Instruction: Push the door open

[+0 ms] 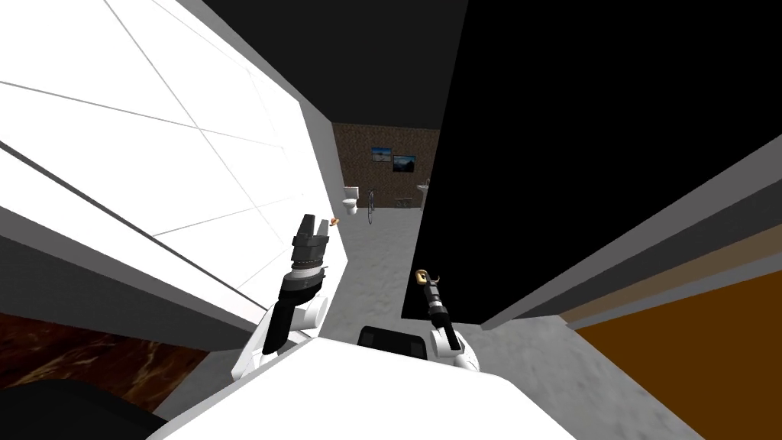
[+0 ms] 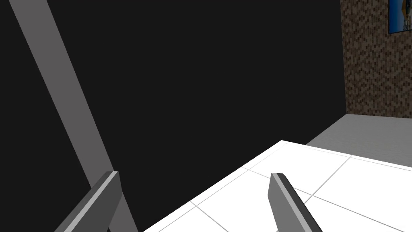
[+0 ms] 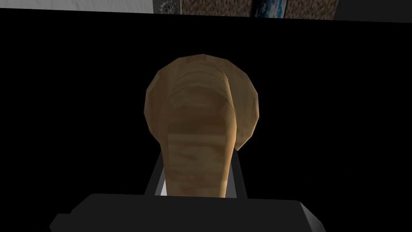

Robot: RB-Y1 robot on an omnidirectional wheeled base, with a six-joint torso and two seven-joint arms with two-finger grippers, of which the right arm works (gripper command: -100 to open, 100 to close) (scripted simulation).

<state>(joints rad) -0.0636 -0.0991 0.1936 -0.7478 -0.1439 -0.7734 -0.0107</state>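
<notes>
black door (image 1: pixel 580 153) right, white wall (image 1: pixel 153 153) left, floor (image 1: pixel 382 260) between

the door handle (image 3: pixel 201 133) covers most of the right end effector (image 3: pixel 197 161), leaving slivers of its fingers (image 3: pixel 154 181) at either side. the framed picture (image 2: pixel 400 16) is cut off by the edge.
</notes>
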